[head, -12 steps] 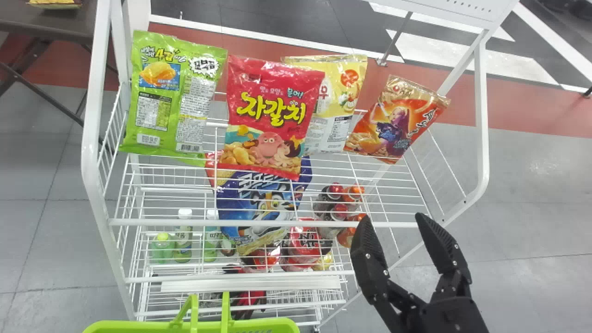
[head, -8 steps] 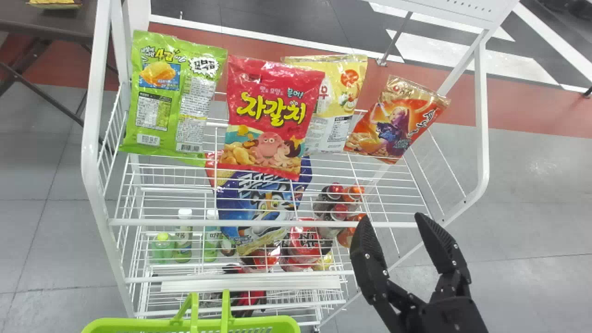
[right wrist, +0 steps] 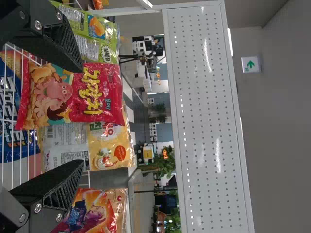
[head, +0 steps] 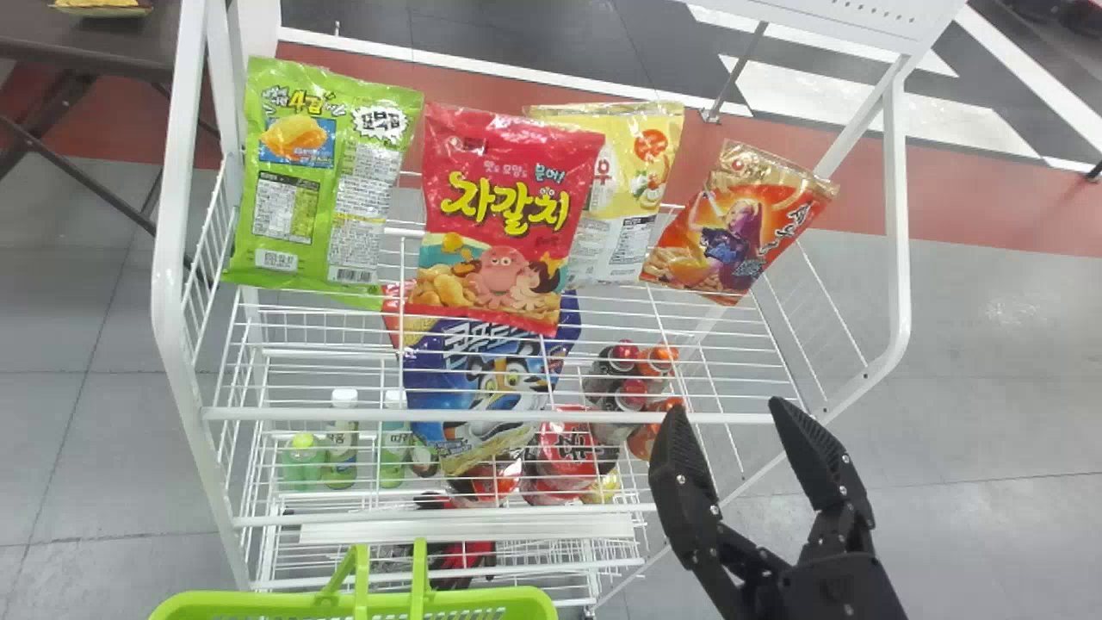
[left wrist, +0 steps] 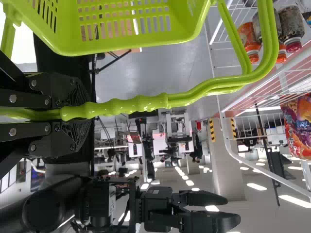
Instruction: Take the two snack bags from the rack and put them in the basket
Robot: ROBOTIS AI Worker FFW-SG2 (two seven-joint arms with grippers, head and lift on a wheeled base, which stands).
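My right gripper (head: 721, 406) stands open in front of the rack's right part, below the orange bag (head: 739, 226). In the right wrist view, my right gripper (right wrist: 83, 116) has the red bag (right wrist: 73, 94) and yellow bag (right wrist: 111, 145) beyond its parted fingers. On the upper shelf stand a green bag (head: 323, 176), the red bag (head: 508, 215), the yellow bag behind it (head: 633, 185) and the orange one. The green basket (head: 362, 601) is at the bottom edge; in the left wrist view my left gripper (left wrist: 73, 113) is shut on the basket's handle (left wrist: 141, 104).
The white rack's front rail (head: 491, 416) runs between the right gripper and the shelf. Lower shelves hold a blue bag (head: 478, 379), bottles (head: 342, 439), cans and a red tub (head: 564, 452). A brown table (head: 95, 43) stands at the back left.
The basket has risen slightly at the bottom edge of the head view. My right gripper has shifted very slightly to the left, still open; the bags on the shelf have not moved.
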